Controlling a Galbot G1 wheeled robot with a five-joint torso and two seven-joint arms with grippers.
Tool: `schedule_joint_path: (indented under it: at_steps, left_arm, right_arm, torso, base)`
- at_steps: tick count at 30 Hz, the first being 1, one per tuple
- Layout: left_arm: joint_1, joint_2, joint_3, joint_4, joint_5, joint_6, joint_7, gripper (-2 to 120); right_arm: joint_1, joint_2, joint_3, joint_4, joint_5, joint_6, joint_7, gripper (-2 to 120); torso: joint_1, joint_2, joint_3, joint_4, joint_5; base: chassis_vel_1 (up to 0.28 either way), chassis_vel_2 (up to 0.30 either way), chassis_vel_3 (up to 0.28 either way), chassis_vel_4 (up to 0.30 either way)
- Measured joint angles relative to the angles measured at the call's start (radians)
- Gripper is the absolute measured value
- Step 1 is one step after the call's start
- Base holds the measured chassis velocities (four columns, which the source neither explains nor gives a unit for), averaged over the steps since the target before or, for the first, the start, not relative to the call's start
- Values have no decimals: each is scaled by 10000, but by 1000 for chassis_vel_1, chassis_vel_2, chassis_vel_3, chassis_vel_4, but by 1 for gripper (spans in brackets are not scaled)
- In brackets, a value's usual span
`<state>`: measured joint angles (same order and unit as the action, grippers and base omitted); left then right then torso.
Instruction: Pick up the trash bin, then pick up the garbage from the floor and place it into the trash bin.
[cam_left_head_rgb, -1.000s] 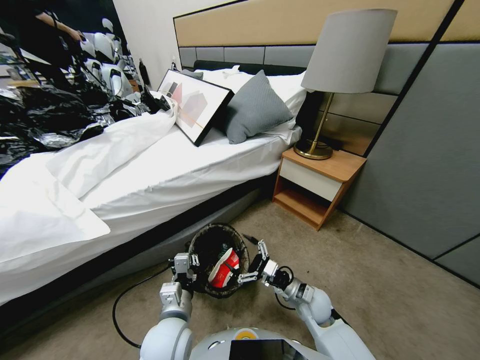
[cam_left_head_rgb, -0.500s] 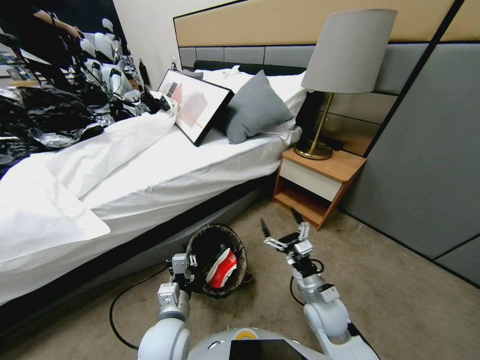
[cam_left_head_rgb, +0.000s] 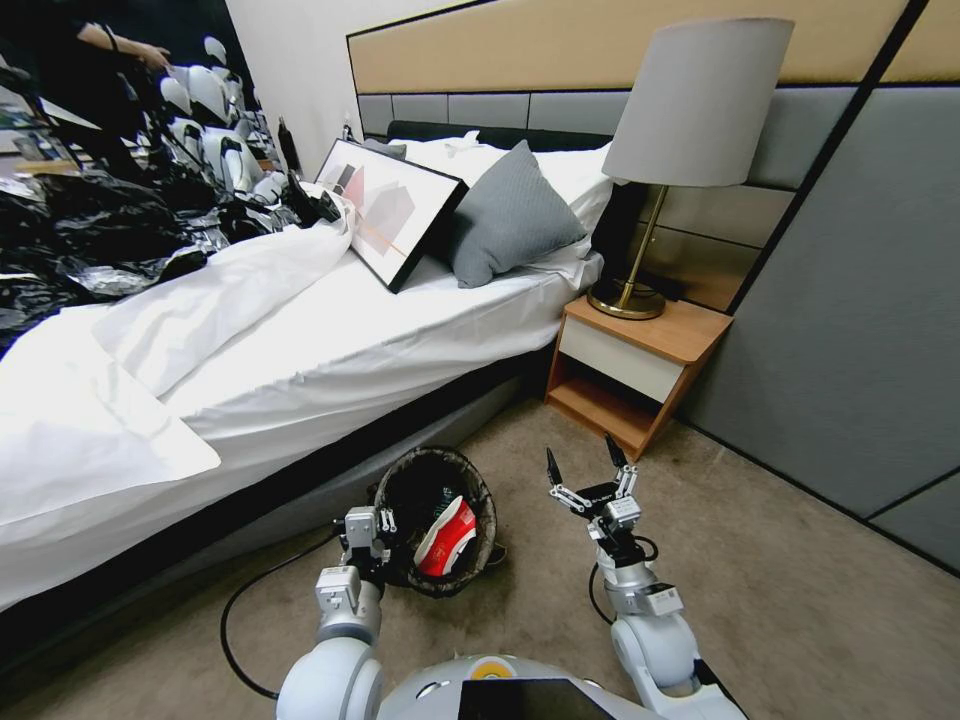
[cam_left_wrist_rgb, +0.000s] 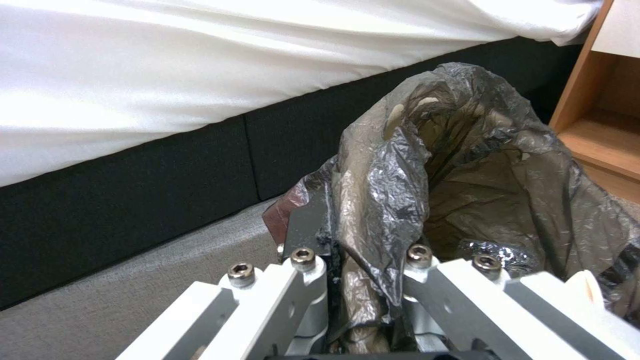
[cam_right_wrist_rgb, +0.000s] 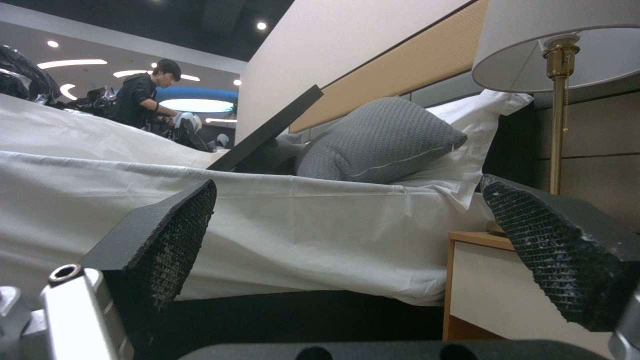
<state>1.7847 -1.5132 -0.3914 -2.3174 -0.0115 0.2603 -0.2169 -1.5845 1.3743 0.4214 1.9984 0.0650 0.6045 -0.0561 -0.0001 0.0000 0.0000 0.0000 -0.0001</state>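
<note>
The trash bin (cam_left_head_rgb: 437, 470), lined with a crinkled black bag, hangs tilted just above the carpet beside the bed. My left gripper (cam_left_head_rgb: 380, 548) is shut on its near rim; in the left wrist view the fingers (cam_left_wrist_rgb: 300, 280) pinch the bag-covered rim (cam_left_wrist_rgb: 373, 200). One piece of garbage, a red-and-white packet (cam_left_head_rgb: 447, 537), lies inside the bin. To the bin's right, my right gripper (cam_left_head_rgb: 585, 462) points upward, open and holding nothing. The right wrist view shows its ribbed black pads (cam_right_wrist_rgb: 175, 235) wide apart, facing the bed.
The bed (cam_left_head_rgb: 330, 350) with white sheets runs along the left. A wooden nightstand (cam_left_head_rgb: 635, 370) with a lamp (cam_left_head_rgb: 690, 110) stands ahead right. A grey padded wall (cam_left_head_rgb: 860, 330) bounds the right. A black cable (cam_left_head_rgb: 240, 620) loops on the carpet near my left arm.
My right gripper has pulled away from the bin's rim, swung right and turned upward, open. The red-and-white packet stays in the bin. The left gripper and bin barely moved.
</note>
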Motion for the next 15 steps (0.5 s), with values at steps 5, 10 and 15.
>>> schedule_joint_path:
  at_steps: [5,10,15]
  left_arm:
    - [-20,-8,-13,0,6,11,11,6]
    - [-42,-12,-17,0,12,23,27,6]
    - [-42,-19,-9,11,17,26,39,6]
  right_arm:
    - [-5,6,-10,0,-14,-96,103,100]
    - [11,13,-13,-4,-23,-157,112,100]
    - [52,26,-57,-34,26,-172,136,100]
  torso:
    - [0,0,0,-1,0]
    - [0,0,0,0,0]
    - [0,0,0,0,0]
  base:
    - [0,0,0,0]
    - [0,0,0,0]
    - [54,52,55,67]
